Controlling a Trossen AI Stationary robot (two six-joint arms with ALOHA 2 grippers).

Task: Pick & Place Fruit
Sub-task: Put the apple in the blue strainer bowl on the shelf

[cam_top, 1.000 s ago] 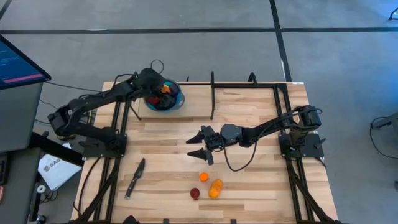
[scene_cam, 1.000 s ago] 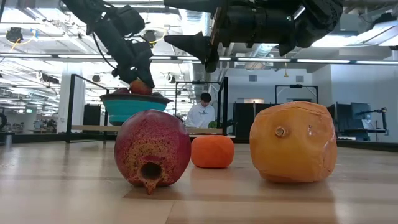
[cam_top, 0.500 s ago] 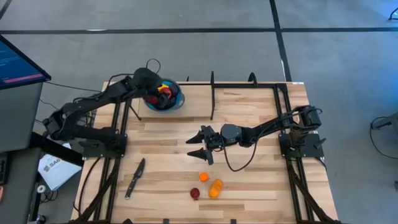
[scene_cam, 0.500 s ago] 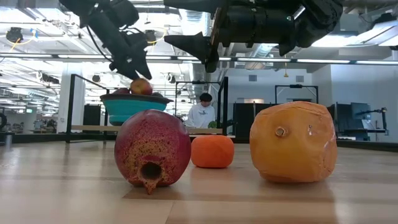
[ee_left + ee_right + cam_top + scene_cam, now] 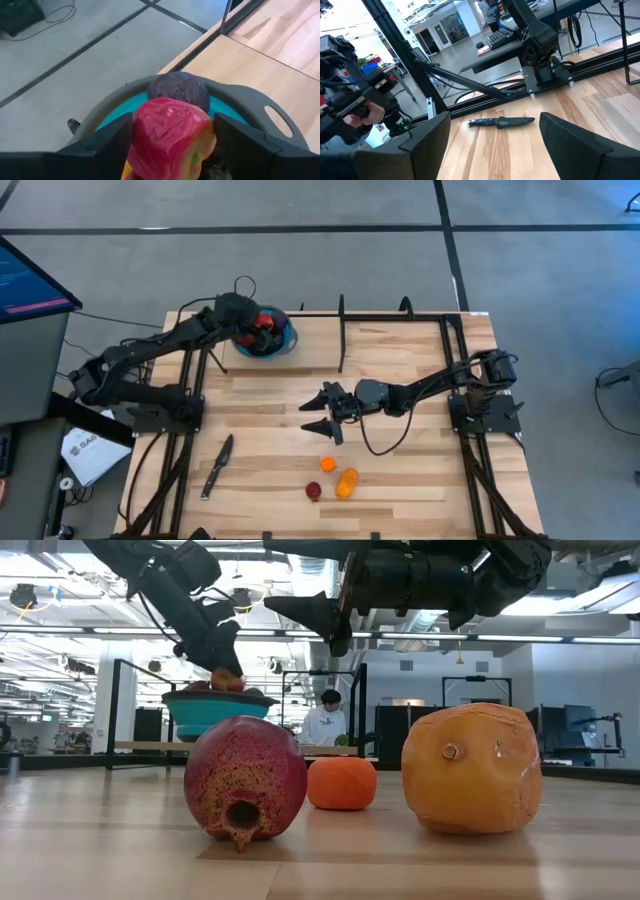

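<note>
A blue bowl with a grey rim [image 5: 288,343] stands at the table's far left, with several fruits in it. My left gripper [image 5: 173,122] slants down over it, its fingers on either side of a red and yellow fruit [image 5: 170,135] that lies on top of the pile, beside a dark purple fruit [image 5: 180,89]. In the low view the same fruit [image 5: 227,681] shows under the gripper [image 5: 215,658]. My right gripper [image 5: 308,416] hovers open at mid-table behind three fruits: a dark red one [image 5: 245,780], a small orange one [image 5: 341,783] and a bigger orange one [image 5: 472,768]. My left gripper has the red and yellow fruit between its two fingers, which meet its two opposite sides [image 5: 137,140]. The fingers come slanting down from the table's left side. The fruit still rests on the other fruits in the bowl [image 5: 250,100].
A slim dark knife [image 5: 216,467] lies near the table's front left. Dark frame rails [image 5: 342,330] stand along the far edge and both sides. Beyond the table a person [image 5: 325,720] sits in the room. Bare wood lies between bowl and right gripper.
My left gripper rose a little off the red and yellow fruit, then came back down onto it. The fruit has stayed on top of the pile in the bowl.
</note>
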